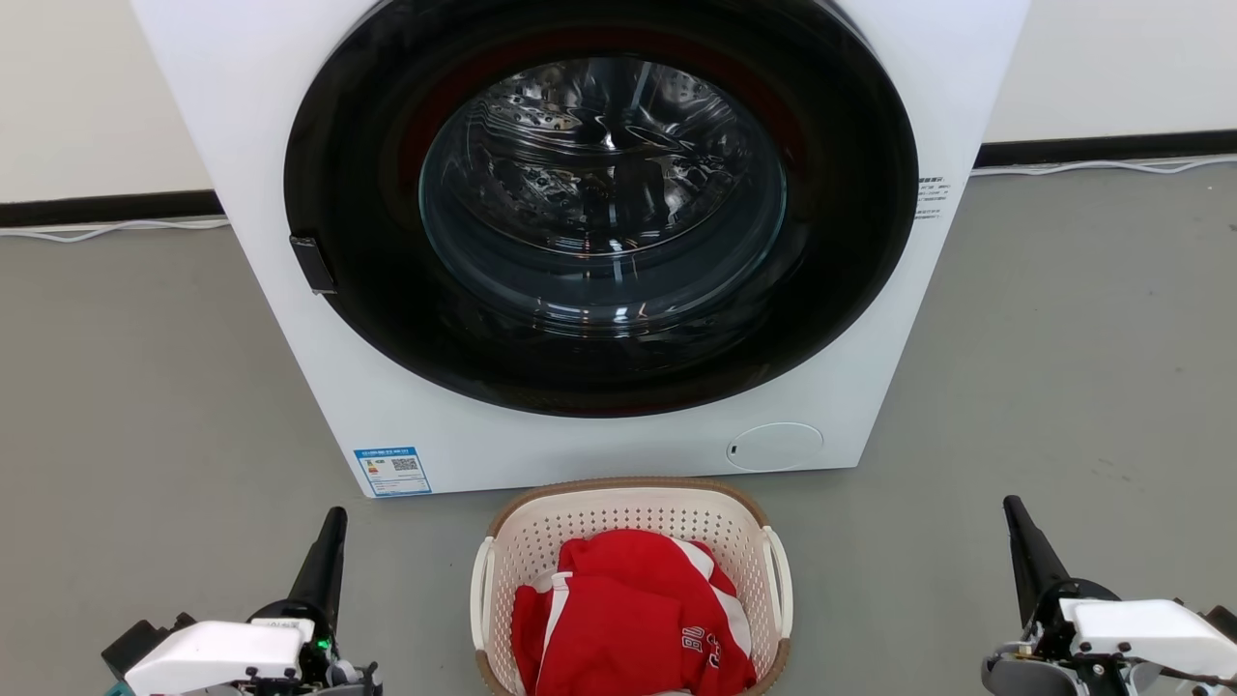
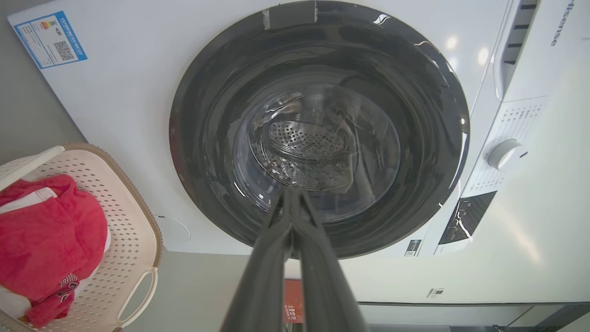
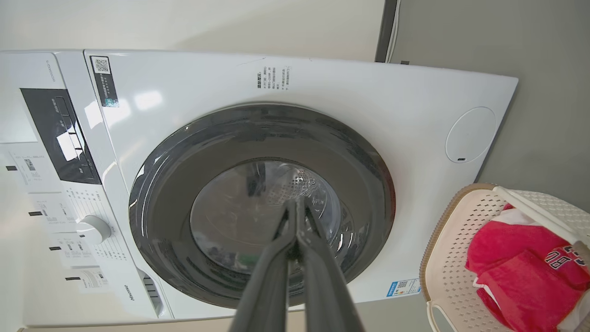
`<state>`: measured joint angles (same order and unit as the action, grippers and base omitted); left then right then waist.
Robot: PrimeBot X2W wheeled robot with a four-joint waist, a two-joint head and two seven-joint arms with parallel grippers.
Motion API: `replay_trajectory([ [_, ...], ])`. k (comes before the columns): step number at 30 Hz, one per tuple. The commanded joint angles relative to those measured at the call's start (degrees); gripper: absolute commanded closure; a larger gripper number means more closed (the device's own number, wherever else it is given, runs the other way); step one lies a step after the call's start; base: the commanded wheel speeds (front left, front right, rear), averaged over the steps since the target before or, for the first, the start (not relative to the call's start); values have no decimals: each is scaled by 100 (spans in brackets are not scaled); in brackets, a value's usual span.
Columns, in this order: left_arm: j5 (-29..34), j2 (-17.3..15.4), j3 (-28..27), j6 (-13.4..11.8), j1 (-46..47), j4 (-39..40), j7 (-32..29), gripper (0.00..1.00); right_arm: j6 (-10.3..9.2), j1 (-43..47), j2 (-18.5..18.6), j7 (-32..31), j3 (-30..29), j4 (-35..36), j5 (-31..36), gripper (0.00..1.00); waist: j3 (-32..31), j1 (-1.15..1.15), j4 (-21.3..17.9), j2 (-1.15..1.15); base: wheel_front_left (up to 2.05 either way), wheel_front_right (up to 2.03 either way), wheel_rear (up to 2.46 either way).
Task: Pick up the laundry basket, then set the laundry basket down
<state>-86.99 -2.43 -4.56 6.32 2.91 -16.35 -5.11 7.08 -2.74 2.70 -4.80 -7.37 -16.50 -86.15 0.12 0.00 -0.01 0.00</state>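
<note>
**Grey floor, basket standing, both pincers clear of it**

Grey smooth floor (image 1: 145, 406) lies under everything. Nearest, at 7 o'clock in the head view, the left gripper (image 1: 331, 530) has its two long dark fingers pressed together on nothing. At 5 o'clock the right gripper (image 1: 1016, 514) is the same, tips closed and empty. Both point toward 12 and stand well apart from what lies between them.

At 6 o'clock the cream-white perforated plastic laundry basket (image 1: 628, 510) with a tan woven-look rim stands upright on the floor. It holds a crumpled red-and-white garment (image 1: 628, 619). Its white left loop handle (image 1: 480, 592) sits at its 9 o'clock side and its white right loop handle (image 1: 780, 580) at 3. Just behind it, toward 12, is a white front-loading washing machine (image 1: 242, 116), whose round dark glass door (image 1: 599, 222) looks closed. Beyond that is a pale wall (image 1: 77, 87).

This fits a basket waiting to be lifted as well as one already set down and let go. Either way, I judge that handling it well means taking both loops evenly and keeping it level under the heaped cloth. It also means staying off the washer front.
</note>
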Motion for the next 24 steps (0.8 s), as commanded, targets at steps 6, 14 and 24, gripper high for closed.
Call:
replay_trajectory([
  [6,-517,-44,-197,116,328,229,-139,100,41,-344,18,-171,83,247,-600,100,6,0,1,0,0,0,0],
  [14,-517,-44,-197,116,328,229,-139,100,41,-344,18,-170,83,247,-600,100,6,0,1,0,0,0,0],
  [24,-517,-44,-197,116,328,229,-138,100,41,-344,18,-170,83,247,-601,100,6,0,1,0,0,0,0],
])
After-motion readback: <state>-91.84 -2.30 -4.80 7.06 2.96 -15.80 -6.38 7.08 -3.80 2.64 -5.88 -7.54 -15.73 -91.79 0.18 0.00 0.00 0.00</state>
